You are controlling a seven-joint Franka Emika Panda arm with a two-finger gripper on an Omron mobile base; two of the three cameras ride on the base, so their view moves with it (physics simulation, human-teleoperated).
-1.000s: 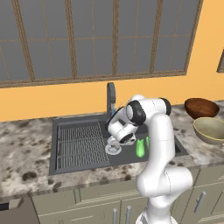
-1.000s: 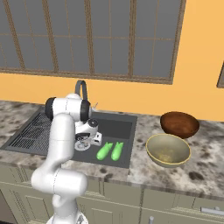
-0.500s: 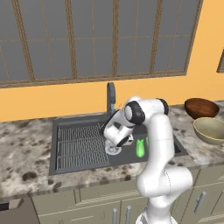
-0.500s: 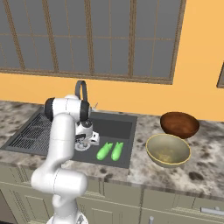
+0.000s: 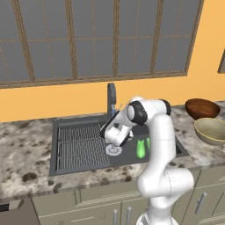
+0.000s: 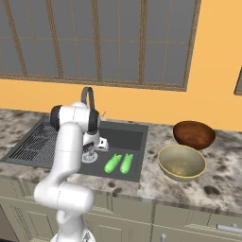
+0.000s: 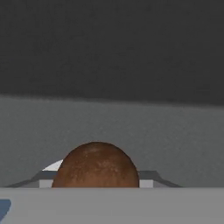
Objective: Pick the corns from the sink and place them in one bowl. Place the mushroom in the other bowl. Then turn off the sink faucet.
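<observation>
Item: gripper (image 5: 113, 141), low inside the sink (image 5: 165, 134) over the round pale drain (image 5: 114, 150), jaws drawn in from the wider stance of a moment before and now closed on the mushroom (image 7: 96, 165), whose brown cap sat right at the camera in the hand view, between the finger tips. The closing was not the one change over the last second; the hand itself had also swung and turned over the basin. Judged meaning: the grasp on the mushroom looked made, with the lift and carry to its bowl yet to come. Item: corns (image 6: 119, 163), two green cobs lying side by side on the sink floor just to the right of the gripper, untouched. Item: sink faucet (image 5: 111, 99), upright behind the basin, a thin stream apparently running beside the arm; not yet turned off. Item: dark reddish-brown bowl (image 6: 194, 134), on the counter to the right of the sink, nothing seen in it, intended for the mushroom. Item: tan-olive bowl (image 6: 181, 162), just in front of the brown one, nothing seen in it, intended for the corns.
</observation>
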